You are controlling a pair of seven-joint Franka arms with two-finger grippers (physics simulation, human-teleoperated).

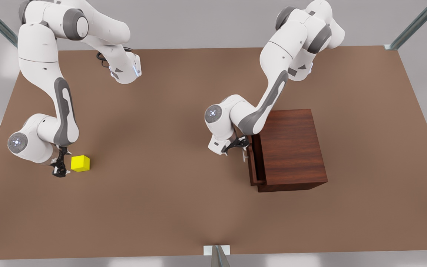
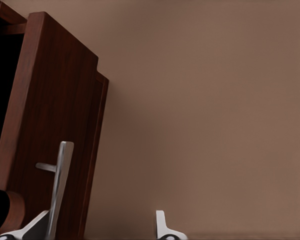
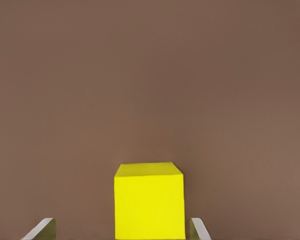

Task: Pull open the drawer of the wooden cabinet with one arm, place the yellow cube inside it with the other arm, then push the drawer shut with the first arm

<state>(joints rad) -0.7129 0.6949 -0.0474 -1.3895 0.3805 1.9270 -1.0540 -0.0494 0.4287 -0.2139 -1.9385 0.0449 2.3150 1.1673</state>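
The wooden cabinet point(image 1: 291, 148) stands on the table at the front view's right. Its drawer point(image 1: 252, 163) juts out a little, with a narrow gap behind the plank front point(image 2: 55, 100). My left gripper point(image 1: 244, 146) is open at the silver bar handle point(image 2: 60, 185); the bar lies just inside one of the fingers point(image 2: 37, 226) and the other finger stands well clear of it. At the front view's left, the yellow cube point(image 1: 80, 163) rests on the table. My right gripper point(image 1: 59, 170) is open right beside it, and the cube point(image 3: 149, 200) lines up with the gap between the fingers point(image 3: 199, 229).
The brown table point(image 1: 169, 148) stretches wide between the cube and the cabinet. Metal frame posts point(image 1: 413, 24) rise at the far corners, and a small bracket point(image 1: 217, 252) sits at the near edge.
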